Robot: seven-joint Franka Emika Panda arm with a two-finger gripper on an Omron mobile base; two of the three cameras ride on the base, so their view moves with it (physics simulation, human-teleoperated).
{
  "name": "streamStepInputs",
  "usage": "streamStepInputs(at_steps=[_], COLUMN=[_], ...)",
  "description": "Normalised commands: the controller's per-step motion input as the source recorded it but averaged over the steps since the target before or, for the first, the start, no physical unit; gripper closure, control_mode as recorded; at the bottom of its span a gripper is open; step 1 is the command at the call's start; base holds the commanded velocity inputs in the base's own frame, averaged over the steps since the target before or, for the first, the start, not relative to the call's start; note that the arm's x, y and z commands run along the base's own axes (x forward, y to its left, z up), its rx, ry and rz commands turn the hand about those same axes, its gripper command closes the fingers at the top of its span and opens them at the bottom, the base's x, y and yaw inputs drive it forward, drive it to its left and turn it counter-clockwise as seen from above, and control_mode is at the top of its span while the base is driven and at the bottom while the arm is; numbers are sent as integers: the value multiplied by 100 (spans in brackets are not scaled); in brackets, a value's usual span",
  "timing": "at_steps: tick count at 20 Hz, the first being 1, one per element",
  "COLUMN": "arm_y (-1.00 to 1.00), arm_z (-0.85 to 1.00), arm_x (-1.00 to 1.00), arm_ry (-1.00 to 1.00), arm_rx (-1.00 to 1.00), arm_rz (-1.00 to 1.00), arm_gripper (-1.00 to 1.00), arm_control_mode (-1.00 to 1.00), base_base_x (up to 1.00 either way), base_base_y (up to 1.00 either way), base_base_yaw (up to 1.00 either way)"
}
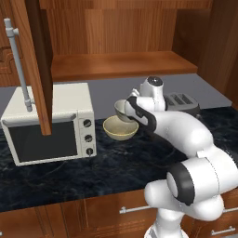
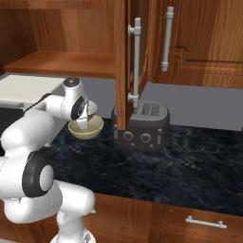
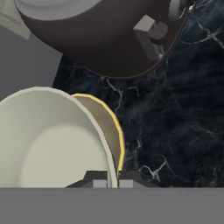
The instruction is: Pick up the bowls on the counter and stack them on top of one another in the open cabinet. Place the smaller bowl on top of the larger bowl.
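The smaller bowl (image 3: 48,144), pale grey-white, is pinched at its rim between my fingertips (image 3: 97,180). My gripper (image 3: 107,180) is shut on it. In the left base view this bowl (image 1: 121,109) hangs tilted just above the far rim of the larger bowl (image 1: 120,128), with the gripper (image 1: 129,115) at its right edge. The larger yellowish-beige bowl (image 2: 86,127) rests on the dark marble counter (image 1: 116,162); part of its yellow rim (image 3: 114,131) peeks out from behind the held bowl. The open cabinet's plank shelf (image 1: 121,65) lies above and behind.
A white microwave (image 1: 49,123) stands left of the bowls. A dark toaster (image 2: 141,124) sits to their right, near the hand. The open cabinet door (image 1: 39,60) with its grey bar handle (image 1: 18,60) hangs over the microwave's front.
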Motion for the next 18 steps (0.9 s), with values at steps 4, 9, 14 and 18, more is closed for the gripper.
streamStepInputs(at_steps=[4,9,14,18], arm_y=[6,0,0,0], arm_z=[-20,-13,-10,-14], arm_x=[10,6,2,10], arm_ry=[2,4,3,2], arm_rx=[0,-1,0,-1], arm_rz=[0,4,6,1], arm_gripper=[100,100,100,100], arm_control_mode=[-100,-100,-100,-100], base_base_x=[0,0,0,0], base_base_y=[0,0,0,0], base_base_yaw=[0,0,0,0])
